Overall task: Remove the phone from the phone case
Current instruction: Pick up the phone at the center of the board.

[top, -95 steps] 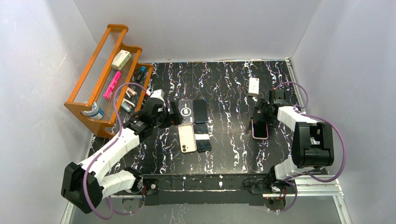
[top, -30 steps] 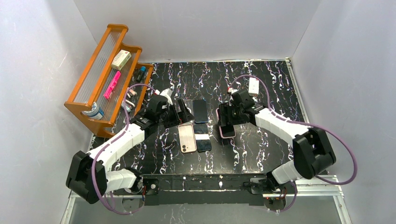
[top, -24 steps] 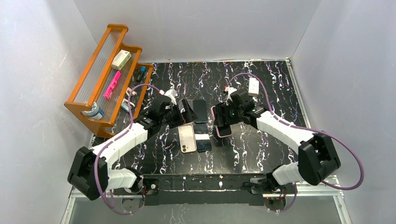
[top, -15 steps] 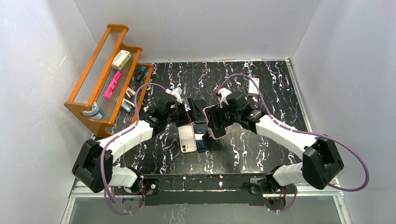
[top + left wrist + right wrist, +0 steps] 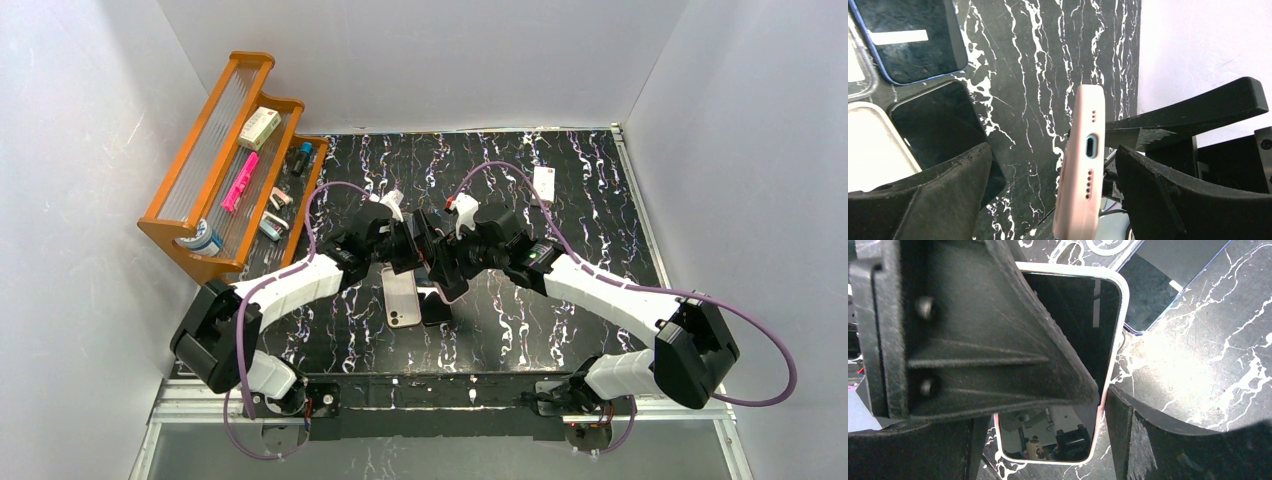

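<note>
The phone sits in a pale pink phone case and is held up off the table, edge-on in the left wrist view with its charging port showing. My right gripper is shut on it across its width, one finger pressed against the case's side. My left gripper is open around the phone's port end, with a gap on each side between its fingers and the case. In the top view the two grippers meet at the table's middle.
Below the grippers lie a beige-backed phone, a black phone and a blue-edged phone. An orange shelf with small items stands at the back left. A white box lies at the back right.
Both arms have swung in towards the table's middle. The right gripper carried the cased phone left, and the left gripper has come round its end.
</note>
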`<act>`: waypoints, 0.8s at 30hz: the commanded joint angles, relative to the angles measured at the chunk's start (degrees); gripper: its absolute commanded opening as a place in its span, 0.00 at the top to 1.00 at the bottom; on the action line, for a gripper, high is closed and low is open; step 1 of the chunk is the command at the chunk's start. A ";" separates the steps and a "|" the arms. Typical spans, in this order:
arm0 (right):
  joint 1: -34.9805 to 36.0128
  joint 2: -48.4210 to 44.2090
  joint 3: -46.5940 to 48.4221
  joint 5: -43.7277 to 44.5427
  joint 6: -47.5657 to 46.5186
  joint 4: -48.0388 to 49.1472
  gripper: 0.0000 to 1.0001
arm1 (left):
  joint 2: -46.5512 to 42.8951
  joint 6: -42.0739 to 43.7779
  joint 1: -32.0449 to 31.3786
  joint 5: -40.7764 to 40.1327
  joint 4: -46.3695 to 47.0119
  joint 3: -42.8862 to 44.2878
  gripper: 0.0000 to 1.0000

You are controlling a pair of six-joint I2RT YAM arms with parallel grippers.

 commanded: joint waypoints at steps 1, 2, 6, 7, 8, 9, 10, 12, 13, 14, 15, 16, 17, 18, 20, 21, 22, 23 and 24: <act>0.75 -2.05 1.56 -1.84 -1.30 6.67 0.99 | -0.03 -1.40 -0.95 0.99 3.02 0.96 0.12; 0.82 -2.10 1.44 -1.96 -1.30 7.05 0.99 | 0.18 -1.49 -1.08 0.96 3.23 0.94 0.13; 1.01 -2.19 1.12 -2.72 -1.22 8.16 0.99 | 0.17 -1.77 -1.42 0.44 3.98 0.32 0.19; 1.06 -2.20 1.10 -2.91 -1.22 8.29 0.99 | -0.08 -1.85 -1.42 0.05 4.31 -0.08 0.21; 1.10 -2.28 1.09 -3.00 -1.22 8.41 0.99 | -0.28 -1.97 -1.46 -0.20 4.71 -0.46 0.24; 1.09 -2.29 1.07 -3.08 -1.22 8.42 0.99 | -0.46 -2.04 -1.46 -0.43 5.10 -0.73 0.28; 1.11 -2.31 1.04 -3.00 -1.22 8.42 0.99 | -0.51 -2.14 -1.52 -0.45 5.38 -0.95 0.33; 1.18 -2.38 0.75 -2.99 -1.14 8.41 0.99 | -0.46 -2.29 -1.53 -0.48 5.69 -1.18 0.45; 1.18 -2.47 0.58 -3.09 -1.05 9.15 0.99 | -0.54 -2.40 -1.48 -0.47 5.81 -1.32 0.54; 1.20 -2.47 0.40 -3.09 -0.92 10.09 0.99 | -0.64 -2.49 -1.48 -0.60 5.85 -1.48 0.62; 1.20 -2.53 0.23 -3.12 -0.73 10.50 0.99 | -0.88 -2.51 -1.50 -0.77 5.94 -1.70 0.71; 1.18 -2.64 -0.09 -3.17 -0.51 11.00 0.99 | -1.26 -2.52 -1.51 -1.03 6.06 -2.00 0.78; 1.14 -2.90 -0.46 -3.08 -0.25 11.77 0.99 | -1.93 -2.62 -1.53 -1.40 6.13 -2.33 0.85; 1.08 -3.09 -1.03 -3.05 0.20 12.72 0.96 | -2.75 -2.57 -1.49 -1.93 6.16 -2.74 0.90; 1.12 -4.04 -2.60 -2.56 1.36 14.76 0.88 | -4.75 -2.33 -1.48 -3.53 6.19 -3.72 0.99; 1.11 -4.62 -3.31 -2.29 1.91 15.85 0.84 | -5.88 -1.94 -1.47 -4.52 5.91 -4.15 1.00; 1.10 -5.34 -4.07 -1.99 2.35 16.71 0.77 | -7.01 -1.56 -1.38 -5.79 5.57 -4.52 1.00; 1.05 -6.06 -4.74 -1.61 2.77 17.46 0.69 | -8.17 -1.25 -1.20 -6.69 5.33 -4.94 1.00; 0.97 -6.79 -5.44 -1.08 3.19 18.03 0.60 | -9.21 -1.13 -1.06 -7.38 5.41 -5.40 1.00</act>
